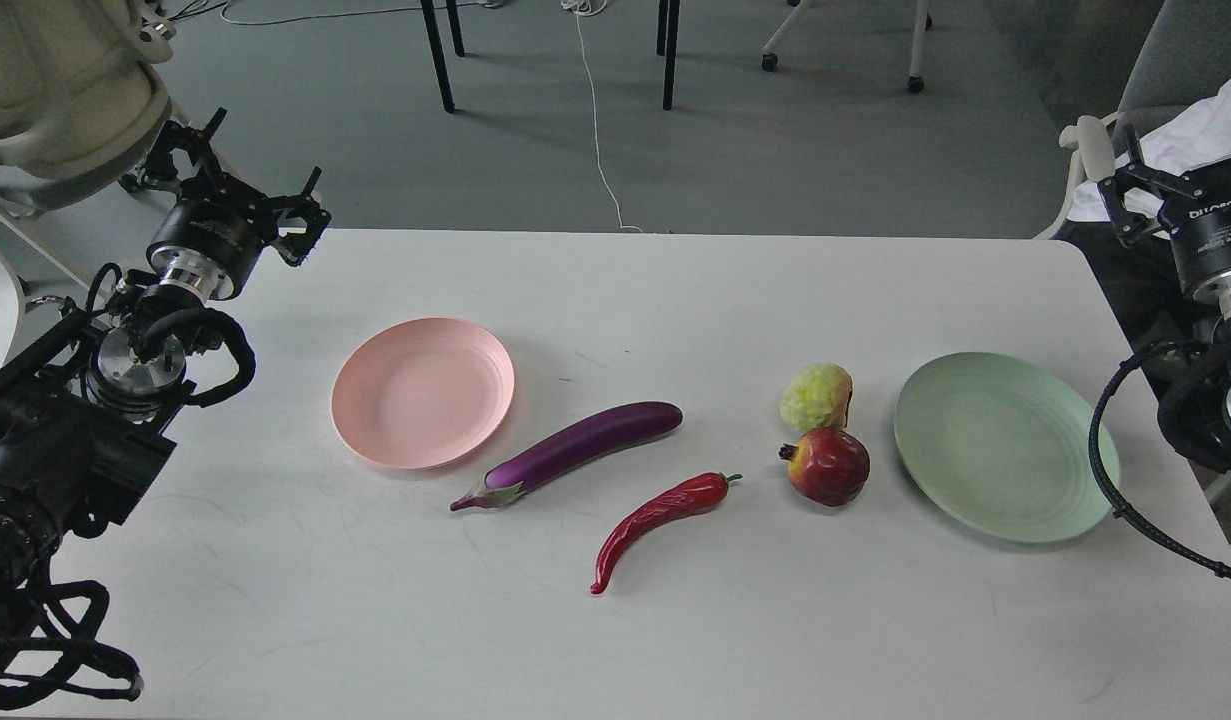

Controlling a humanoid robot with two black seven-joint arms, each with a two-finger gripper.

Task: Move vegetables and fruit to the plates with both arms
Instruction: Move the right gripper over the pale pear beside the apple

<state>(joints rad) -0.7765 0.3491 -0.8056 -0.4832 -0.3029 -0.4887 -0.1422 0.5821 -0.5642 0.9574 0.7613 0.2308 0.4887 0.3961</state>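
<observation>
So far, nothing has been moved. The round pale pink plastic plate (422,392) and the bigger mint green plate (1005,447) are bare. Between them on the white table (275,600) are laid the long shiny purple eggplant (575,447), the curved red chili pepper (660,515), the round red pomegranate (828,466) and the bumpy yellow-green fruit (817,397). Nothing is held by the left gripper (260,195) or the right gripper (1125,185); their fingers are spread wide.

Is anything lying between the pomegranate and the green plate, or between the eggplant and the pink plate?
Nothing visible. The pomegranate sits just left of the green plate with bare table between. The eggplant lies right beside the pink plate, no object between them.
</observation>
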